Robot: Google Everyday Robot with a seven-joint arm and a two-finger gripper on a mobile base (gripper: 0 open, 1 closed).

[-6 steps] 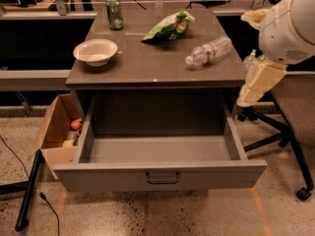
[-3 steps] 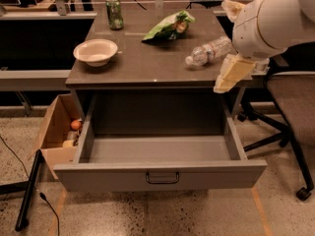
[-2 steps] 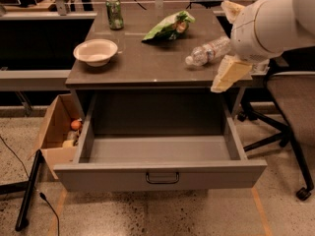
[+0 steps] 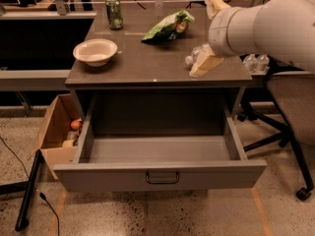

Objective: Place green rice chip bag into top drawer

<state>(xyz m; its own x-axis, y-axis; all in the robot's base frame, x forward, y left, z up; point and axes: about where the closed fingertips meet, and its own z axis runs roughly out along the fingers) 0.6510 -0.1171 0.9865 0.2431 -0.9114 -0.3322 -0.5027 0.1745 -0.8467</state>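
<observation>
While one green bag [image 4: 167,27] tops the table [image 4: 147,65], one pincer [image 4: 205,36] hovers rightward.

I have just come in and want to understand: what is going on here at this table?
A robot arm reaches over the table from the right. Its gripper hangs by a plastic bottle on the right side. The green rice chip bag lies farther back on the tabletop, not held. The top drawer stands pulled out, without the bag in it.
</observation>
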